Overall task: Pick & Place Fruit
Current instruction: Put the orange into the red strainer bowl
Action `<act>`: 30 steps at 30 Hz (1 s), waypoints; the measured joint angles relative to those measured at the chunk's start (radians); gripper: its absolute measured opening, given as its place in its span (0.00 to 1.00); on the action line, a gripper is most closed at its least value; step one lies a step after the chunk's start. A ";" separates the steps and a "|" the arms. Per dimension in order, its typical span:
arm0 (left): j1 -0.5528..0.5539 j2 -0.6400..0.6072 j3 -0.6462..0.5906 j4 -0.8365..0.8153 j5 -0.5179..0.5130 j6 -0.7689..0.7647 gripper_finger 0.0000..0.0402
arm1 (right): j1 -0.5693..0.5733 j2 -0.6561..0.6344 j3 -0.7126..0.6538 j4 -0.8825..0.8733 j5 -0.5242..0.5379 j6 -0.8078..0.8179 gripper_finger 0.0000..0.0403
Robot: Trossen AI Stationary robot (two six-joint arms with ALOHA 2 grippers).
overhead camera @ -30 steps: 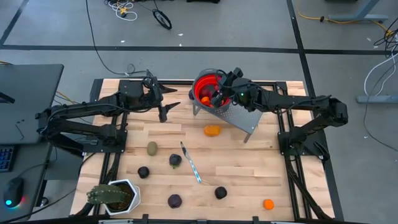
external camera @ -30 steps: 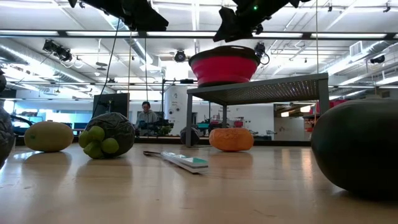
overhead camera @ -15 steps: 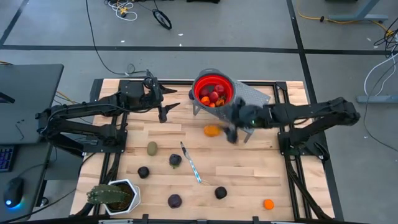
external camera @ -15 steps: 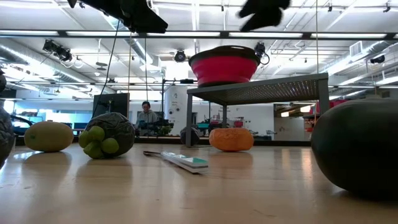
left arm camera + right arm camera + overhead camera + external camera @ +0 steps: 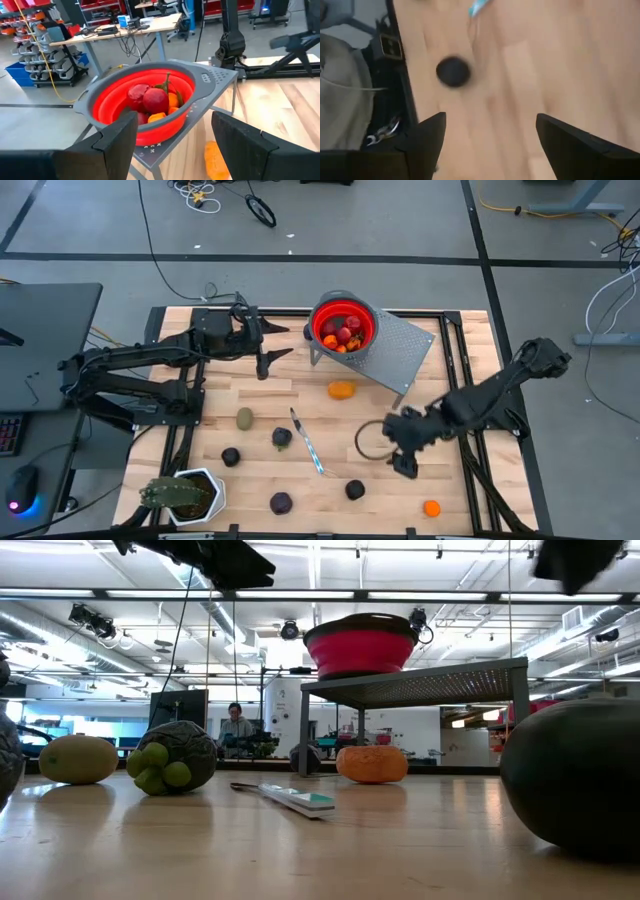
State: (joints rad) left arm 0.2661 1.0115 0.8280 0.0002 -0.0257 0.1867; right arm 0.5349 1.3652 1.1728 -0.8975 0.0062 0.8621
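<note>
A red colander bowl (image 5: 343, 328) holding red and orange fruit (image 5: 156, 100) stands on a grey perforated stand (image 5: 400, 355) at the far middle. On the table lie an orange fruit (image 5: 342, 390), an olive one (image 5: 245, 418), a dark purple one with green (image 5: 282, 438), three dark ones (image 5: 231, 457) (image 5: 281, 503) (image 5: 355, 490) and a small orange one (image 5: 431, 508). My left gripper (image 5: 270, 345) hovers open and empty left of the bowl. My right gripper (image 5: 400, 458) is open and empty above the near right table, and its wrist view shows the dark fruit (image 5: 453, 71) ahead.
A silver-and-teal knife (image 5: 307, 442) lies in the middle of the table. A spiky green plant in a white pot (image 5: 185, 495) stands at the near left corner. Bare wood lies between the stand and the near right fruits.
My right gripper has swung away from over the red bowl toward the table's near edge and a little right, and it now hangs above the near right area close to a dark fruit. The fruits on the table have stayed in place.
</note>
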 joint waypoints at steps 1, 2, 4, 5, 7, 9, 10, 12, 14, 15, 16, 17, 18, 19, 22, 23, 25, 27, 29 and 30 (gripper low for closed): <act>0.000 0.005 0.000 0.002 0.000 0.000 0.65 | 0.020 0.012 0.000 -0.011 -0.016 0.053 0.79; 0.000 0.008 0.000 -0.003 0.000 -0.001 0.65 | 0.039 0.027 0.000 -0.017 -0.034 0.107 0.79; 0.000 0.009 -0.001 -0.005 0.000 -0.002 0.65 | 0.074 0.063 0.000 -0.032 -0.074 0.202 0.79; 0.000 0.013 0.000 0.000 0.001 -0.003 0.65 | 0.090 0.083 0.000 -0.042 -0.094 0.241 0.79; 0.000 0.017 0.000 -0.011 0.003 -0.007 0.65 | 0.121 0.130 0.000 -0.050 -0.124 0.302 0.79; 0.000 0.017 0.000 -0.012 0.003 -0.007 0.65 | 0.147 0.180 0.000 -0.052 -0.147 0.347 0.79; 0.000 0.016 0.000 -0.009 0.004 -0.007 0.65 | 0.158 0.205 0.000 -0.046 -0.160 0.364 0.79; 0.000 0.016 0.000 -0.009 0.004 -0.007 0.65 | 0.178 0.256 0.000 -0.027 -0.190 0.398 0.79; 0.000 0.016 0.000 -0.008 0.004 0.002 0.65 | 0.196 0.300 0.000 -0.004 -0.228 0.428 0.79; 0.000 0.016 0.000 -0.006 0.003 0.007 0.65 | 0.206 0.318 0.000 0.004 -0.247 0.445 0.79; 0.000 0.016 0.000 -0.002 0.004 0.009 0.65 | 0.214 0.336 0.000 0.010 -0.269 0.461 0.79; 0.000 0.016 0.000 0.003 0.004 0.013 0.65 | 0.223 0.352 0.000 0.014 -0.289 0.476 0.79; 0.000 0.016 0.000 0.010 0.003 0.021 0.65 | 0.233 0.364 0.000 0.017 -0.308 0.494 0.79; 0.000 0.016 0.000 0.021 0.004 0.031 0.65 | 0.242 0.375 0.000 0.017 -0.327 0.512 0.79; 0.000 0.016 0.000 0.040 0.004 0.053 0.65 | 0.270 0.392 0.000 0.020 -0.348 0.577 0.79; 0.000 0.016 0.000 0.052 0.004 0.057 0.65 | 0.280 0.395 0.000 0.022 -0.346 0.602 0.79; 0.000 0.016 0.000 0.074 0.004 0.074 0.65 | 0.300 0.397 0.000 0.025 -0.325 0.653 0.79; 0.000 0.016 0.000 0.083 0.004 0.091 0.65 | 0.320 0.397 0.000 0.026 -0.294 0.709 0.79; 0.000 0.016 0.000 0.088 0.003 0.110 0.65 | 0.340 0.397 0.000 0.026 -0.262 0.769 0.79; 0.000 0.016 0.000 0.095 0.004 0.119 0.65 | 0.349 0.397 0.000 0.026 -0.250 0.794 0.79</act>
State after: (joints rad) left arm 0.2658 1.0275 0.8280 0.0956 -0.0219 0.3057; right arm 0.8836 1.7618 1.1728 -0.8711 -0.2442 1.6564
